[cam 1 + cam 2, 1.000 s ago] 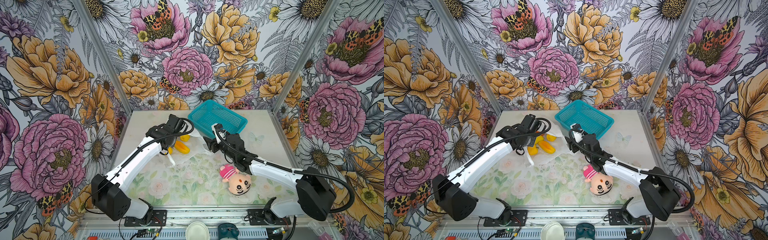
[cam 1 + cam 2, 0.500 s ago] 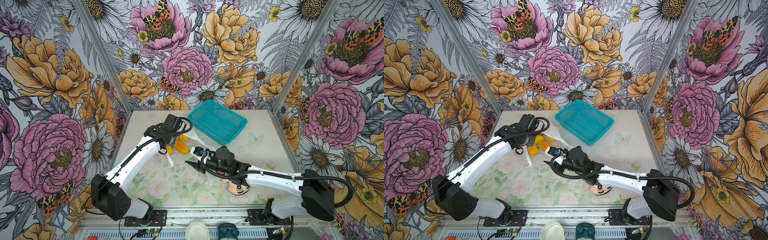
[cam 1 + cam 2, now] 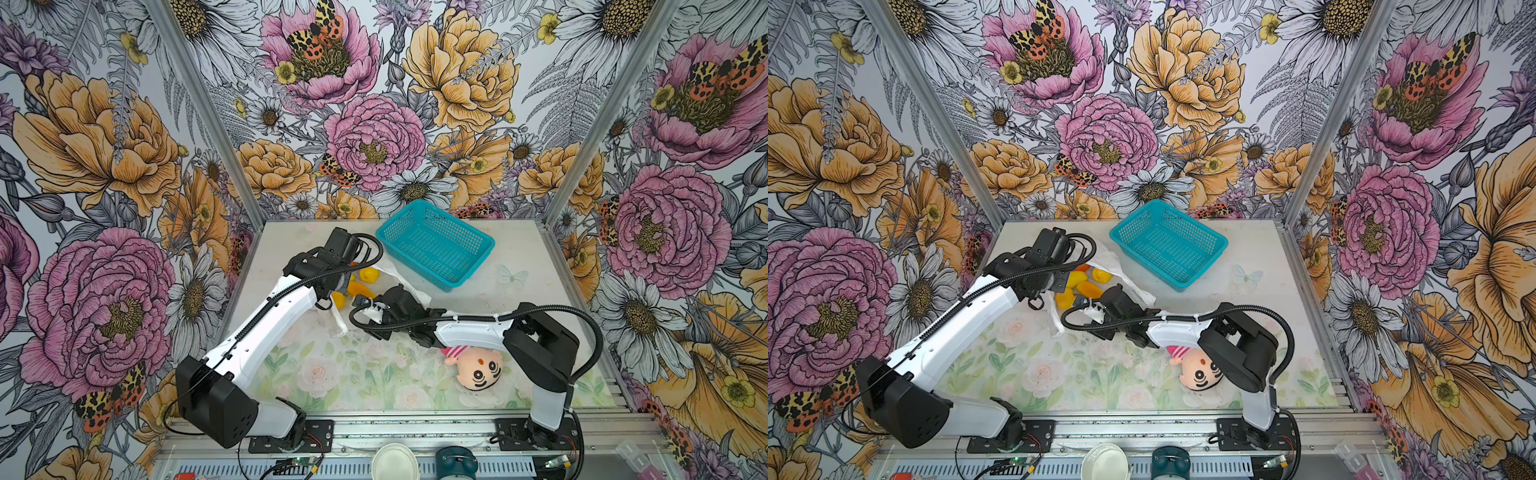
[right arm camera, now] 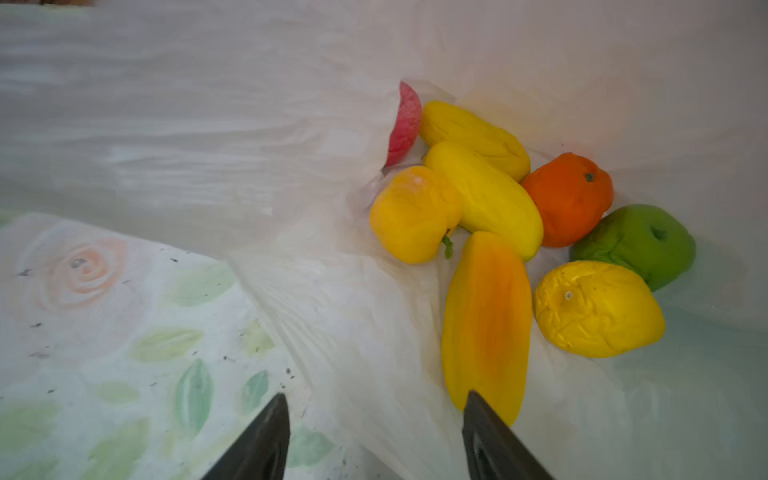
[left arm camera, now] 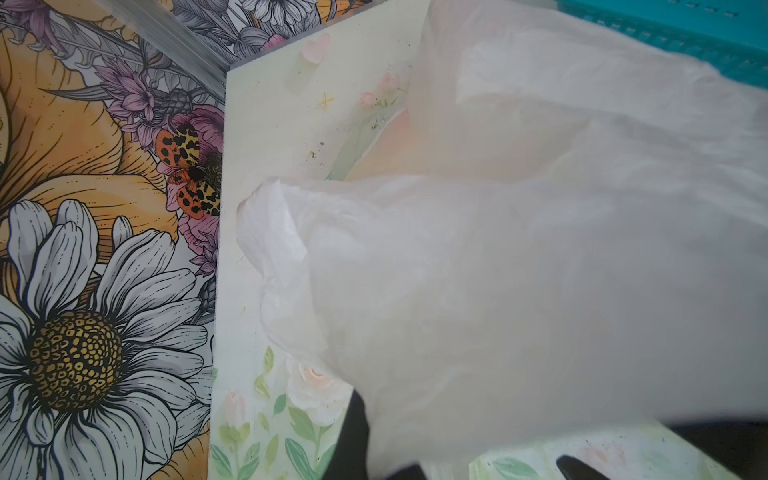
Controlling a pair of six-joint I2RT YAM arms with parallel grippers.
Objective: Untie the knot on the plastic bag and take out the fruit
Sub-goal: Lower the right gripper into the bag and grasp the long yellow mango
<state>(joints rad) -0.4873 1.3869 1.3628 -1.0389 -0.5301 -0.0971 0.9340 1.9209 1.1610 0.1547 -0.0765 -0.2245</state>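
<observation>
Right gripper (image 4: 376,397) has swung from the teal basket (image 3: 436,249) to the open plastic bag (image 4: 249,124), jaws apart before the fruit (image 4: 486,316). Left gripper (image 3: 328,299) stays pinched on bag film. The knot looks undone; all the fruit remains inside.

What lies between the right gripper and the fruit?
In the right wrist view, only thin film of the plastic bag lies between the right gripper and the fruit; the nearest orange-yellow piece almost reaches one fingertip.
</observation>
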